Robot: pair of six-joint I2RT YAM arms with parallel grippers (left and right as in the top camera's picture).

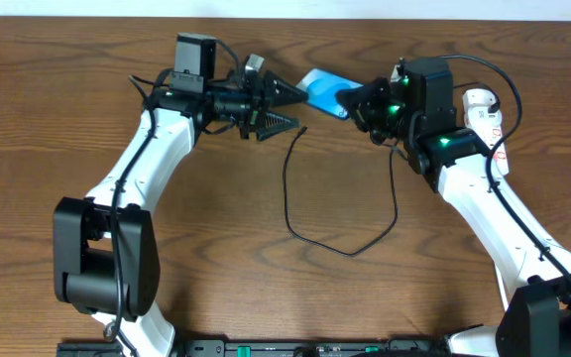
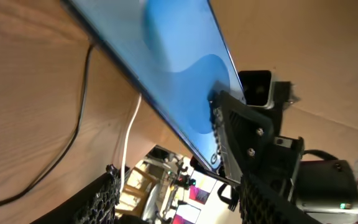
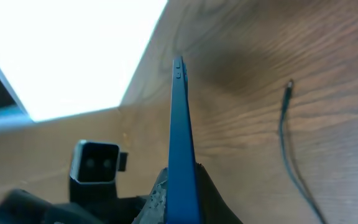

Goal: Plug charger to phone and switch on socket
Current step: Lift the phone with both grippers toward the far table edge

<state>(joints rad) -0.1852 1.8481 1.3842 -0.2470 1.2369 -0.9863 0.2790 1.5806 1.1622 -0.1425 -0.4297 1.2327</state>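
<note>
Phone (image 1: pixel 322 91) shows only as a tilted blue sliver from overhead, at the far middle of the table (image 1: pixel 216 258), with its right end swallowed by the right gripper (image 1: pixel 353 100). That gripper is clamped on it. In the right wrist view the phone stands edge-on between the fingers, and the upper left of that picture is washed out white. The left wrist view cuts the screen off at the top, and its charging port cannot be made out. The phone does not touch the wood.

The socket (image 1: pixel 484 107) is mostly in view beside the right arm at the far right. Most of its white body shows, with red marks at the near end, and its switches are too small to read.

The left gripper (image 1: pixel 293 106) points at the phone's left end with its fingers spread wide and holds nothing. The charger (image 1: pixel 287 188) lies in a loose loop on the middle of the table. Its plug tip (image 1: pixel 303 129) rests just near of the left gripper, apart from the phone. Its other end vanishes under the right arm.

The far table edge runs close behind the phone. Bare wood stretches left of the left arm and near of the cable loop.
</note>
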